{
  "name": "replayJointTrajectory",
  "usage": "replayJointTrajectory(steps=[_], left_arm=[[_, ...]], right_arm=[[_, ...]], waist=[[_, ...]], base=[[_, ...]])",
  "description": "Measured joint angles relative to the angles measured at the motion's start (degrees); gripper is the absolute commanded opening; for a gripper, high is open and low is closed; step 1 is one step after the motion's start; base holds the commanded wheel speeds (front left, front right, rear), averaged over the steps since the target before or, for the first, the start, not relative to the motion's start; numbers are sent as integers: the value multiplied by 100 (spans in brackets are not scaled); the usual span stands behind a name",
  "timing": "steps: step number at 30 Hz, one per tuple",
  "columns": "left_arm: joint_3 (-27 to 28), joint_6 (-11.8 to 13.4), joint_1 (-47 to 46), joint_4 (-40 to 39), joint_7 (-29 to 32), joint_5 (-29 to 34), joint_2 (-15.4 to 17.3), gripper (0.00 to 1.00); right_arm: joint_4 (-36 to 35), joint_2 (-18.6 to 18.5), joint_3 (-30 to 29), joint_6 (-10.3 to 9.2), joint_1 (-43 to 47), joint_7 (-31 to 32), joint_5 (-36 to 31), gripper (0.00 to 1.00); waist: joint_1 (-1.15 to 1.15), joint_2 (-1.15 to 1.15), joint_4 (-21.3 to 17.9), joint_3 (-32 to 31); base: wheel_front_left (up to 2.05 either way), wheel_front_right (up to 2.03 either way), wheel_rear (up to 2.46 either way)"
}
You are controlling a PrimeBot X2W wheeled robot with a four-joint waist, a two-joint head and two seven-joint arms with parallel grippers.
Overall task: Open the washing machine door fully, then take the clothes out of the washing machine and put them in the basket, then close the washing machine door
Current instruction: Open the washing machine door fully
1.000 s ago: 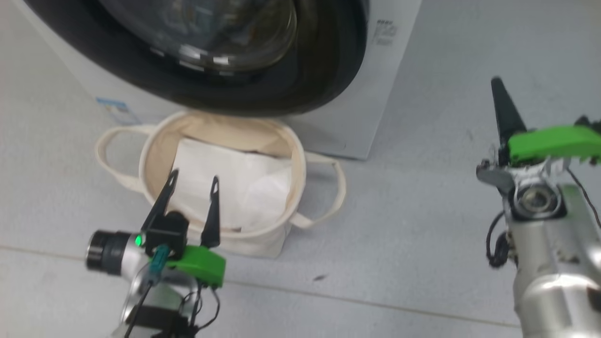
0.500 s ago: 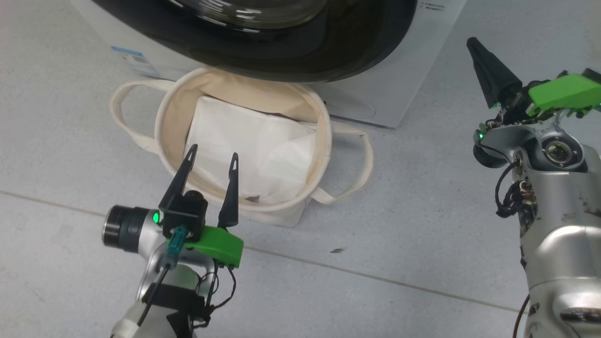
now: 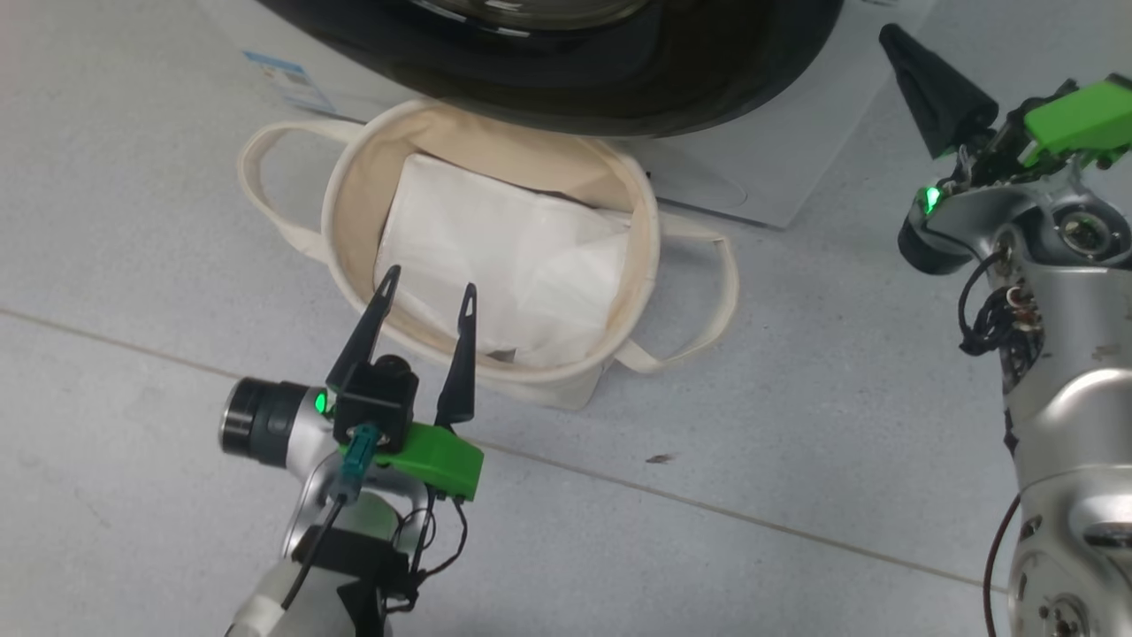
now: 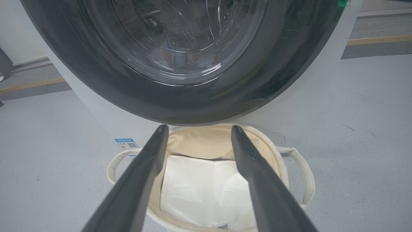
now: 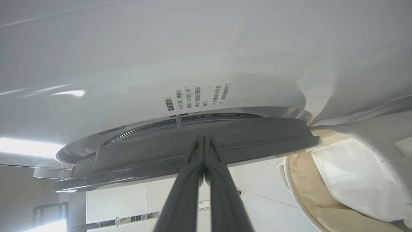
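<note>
The left fingers (image 3: 460,354), long dark tapered blades, stand spread apart with nothing between them, above the near rim of the basket (image 3: 354,168). The right fingers (image 3: 929,88) are pressed together into one dark point, empty, off the washer's (image 3: 778,168) right front corner. In the right wrist view they aim at the door's (image 3: 619,88) edge; whether they touch it cannot be told.

The floor (image 3: 796,398) is matt grey, lightly speckled tile, crossed by one thin seam.

The washer is a smooth white box standing on the floor. Its door is round, with a broad glossy black rim and a domed clear glass centre that shows the perforated steel drum. What lies inside cannot be made out.

The basket, a round tub of soft cream canvas with two loop handles, sits on the floor against the washer's front, partly under the door's lower rim. A crinkled white folded sheet (image 3: 504,257) lies in it.

A small blue label (image 3: 292,75) is low on the washer's front, left of the basket. A dark speck (image 3: 659,458) lies on the floor near the seam.
</note>
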Motion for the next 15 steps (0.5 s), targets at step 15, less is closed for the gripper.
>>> replayJointTrajectory(steps=[15], left_arm=[[-49,114,-333,5,-132,-335,-154,100]], right_arm=[[450,-19,43,0,-706,114,1,0]], waist=[[0,0,295,487]], base=[[0,0,0]])
